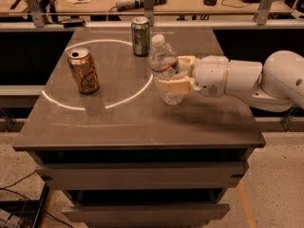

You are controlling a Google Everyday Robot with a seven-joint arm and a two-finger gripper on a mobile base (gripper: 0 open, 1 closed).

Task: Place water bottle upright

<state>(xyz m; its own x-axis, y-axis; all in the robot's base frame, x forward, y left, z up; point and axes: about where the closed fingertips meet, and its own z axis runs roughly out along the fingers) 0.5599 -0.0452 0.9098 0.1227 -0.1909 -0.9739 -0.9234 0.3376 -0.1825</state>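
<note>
One clear ribbed water bottle (164, 68), white-capped, was tilted over the brown table (142, 125). My gripper (175, 75) clasped its waist against tipping.

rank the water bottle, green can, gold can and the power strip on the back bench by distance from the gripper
1. water bottle: held in the gripper, right of table centre
2. green can at the back, gold can at the left: too close to call
3. power strip: beyond the table, back bench
</note>
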